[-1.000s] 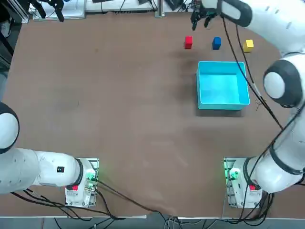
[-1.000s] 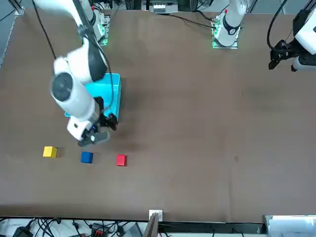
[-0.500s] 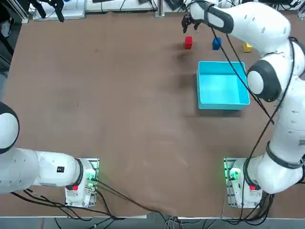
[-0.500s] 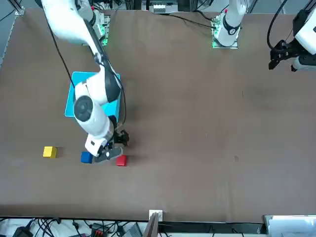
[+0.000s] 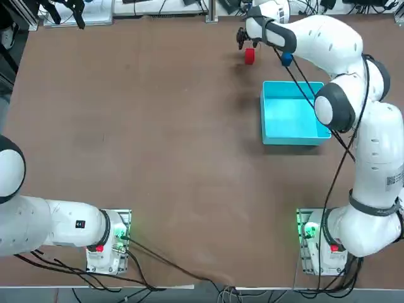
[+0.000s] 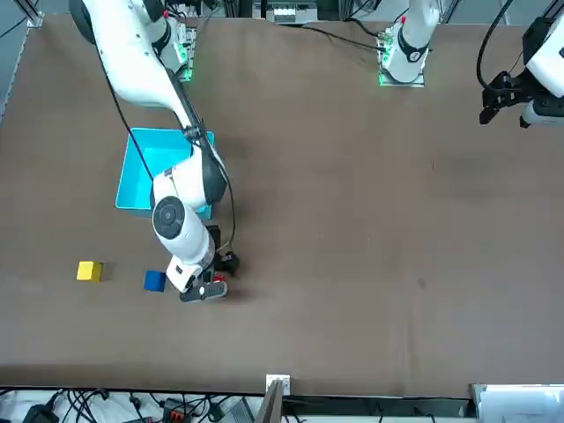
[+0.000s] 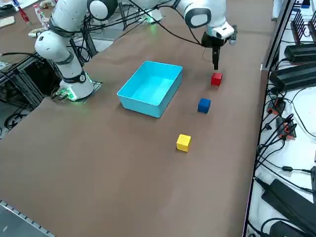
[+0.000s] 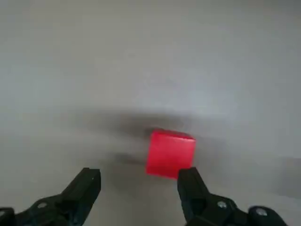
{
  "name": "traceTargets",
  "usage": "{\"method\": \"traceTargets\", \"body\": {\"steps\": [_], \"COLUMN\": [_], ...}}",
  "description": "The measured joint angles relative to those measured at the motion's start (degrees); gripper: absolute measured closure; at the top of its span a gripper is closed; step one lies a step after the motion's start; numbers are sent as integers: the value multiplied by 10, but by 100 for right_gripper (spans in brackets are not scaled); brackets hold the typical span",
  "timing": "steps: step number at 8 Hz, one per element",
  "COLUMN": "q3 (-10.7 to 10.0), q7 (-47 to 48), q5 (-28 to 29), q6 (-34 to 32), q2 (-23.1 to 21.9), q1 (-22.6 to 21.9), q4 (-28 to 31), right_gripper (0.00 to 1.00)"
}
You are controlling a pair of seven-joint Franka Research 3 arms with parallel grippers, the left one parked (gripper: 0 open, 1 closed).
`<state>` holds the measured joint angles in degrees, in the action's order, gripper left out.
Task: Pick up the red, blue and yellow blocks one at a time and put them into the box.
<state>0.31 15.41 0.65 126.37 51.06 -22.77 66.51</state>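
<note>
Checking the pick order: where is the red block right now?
In the right side view the red block sits on the table at the end of the row, beside the blue block, beyond the box, with the open right end effector above it.

Right gripper point(image 7: 216, 65) above red block point(image 7: 216, 79) (not touching), box point(image 7: 129, 95) nearby

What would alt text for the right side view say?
The right gripper hangs just above the red block on the brown table. The blue block and yellow block lie beside the empty cyan box.
</note>
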Motion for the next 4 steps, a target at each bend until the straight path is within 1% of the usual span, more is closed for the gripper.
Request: {"method": "traceTargets", "body": {"steps": [1,4], "q3": [-8,-23], "q7": [1,11], "q5": [0,-4], "q6": [3,10], "q2": [8,25], "q1": [0,-7], "q4": [-3,-7], "right_gripper": [0,0]}}
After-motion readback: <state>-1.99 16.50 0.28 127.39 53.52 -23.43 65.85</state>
